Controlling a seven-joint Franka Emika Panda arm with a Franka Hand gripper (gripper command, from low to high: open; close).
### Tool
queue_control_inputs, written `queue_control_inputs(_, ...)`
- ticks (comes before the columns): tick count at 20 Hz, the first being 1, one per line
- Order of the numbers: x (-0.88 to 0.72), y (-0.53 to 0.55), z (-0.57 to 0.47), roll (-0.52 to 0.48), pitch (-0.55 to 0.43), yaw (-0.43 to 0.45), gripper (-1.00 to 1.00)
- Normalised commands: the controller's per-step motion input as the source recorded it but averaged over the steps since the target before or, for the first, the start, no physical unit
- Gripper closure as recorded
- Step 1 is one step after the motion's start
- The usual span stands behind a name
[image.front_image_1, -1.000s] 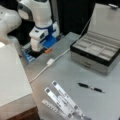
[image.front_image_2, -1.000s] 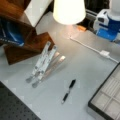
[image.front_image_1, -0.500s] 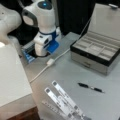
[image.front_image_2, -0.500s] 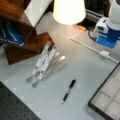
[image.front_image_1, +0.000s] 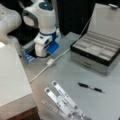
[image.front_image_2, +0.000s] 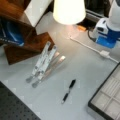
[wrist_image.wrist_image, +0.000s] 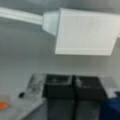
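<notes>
The grey table is seen in both front views, and most of what lies on it is spread well apart. The white robot arm is bent low over the table's far edge in a front view, towards that view's top left. A large open case with a raised lid and several shallow compartments is set at the right of a front view; only its corner is caught in a front view, at the bottom right. A folded metal stand of pale bars is laid near the bottom of a front view and is found again just beside a wooden block. A white lampshade is seen at the top of a front view. The gripper is held down close to the table surface, with a blue part beside it; in the wrist view its two dark fingers are pressed together, with no gap and nothing between them. A white cable with a small white box on it is run across the table just beside the gripper, and that box is seen right ahead of the fingers in the wrist view. A black pen is left alone on the table, well apart from the gripper.
</notes>
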Motion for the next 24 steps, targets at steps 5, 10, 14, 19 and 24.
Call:
queue_control_inputs(5,-0.51,-0.25,-0.45,-0.001,-0.412,0.15,1.0)
queue_control_inputs(10,-0.54,-0.19,-0.39,0.043,-0.419,0.114,1.0)
queue_control_inputs(14,-0.56,-0.14,-0.4,0.052,-0.441,0.106,1.0)
queue_control_inputs(19,-0.6,-0.15,-0.39,0.04,-0.443,0.104,1.0)
queue_control_inputs(24,-0.63,-0.13,-0.39,0.043,-0.457,0.071,1.0)
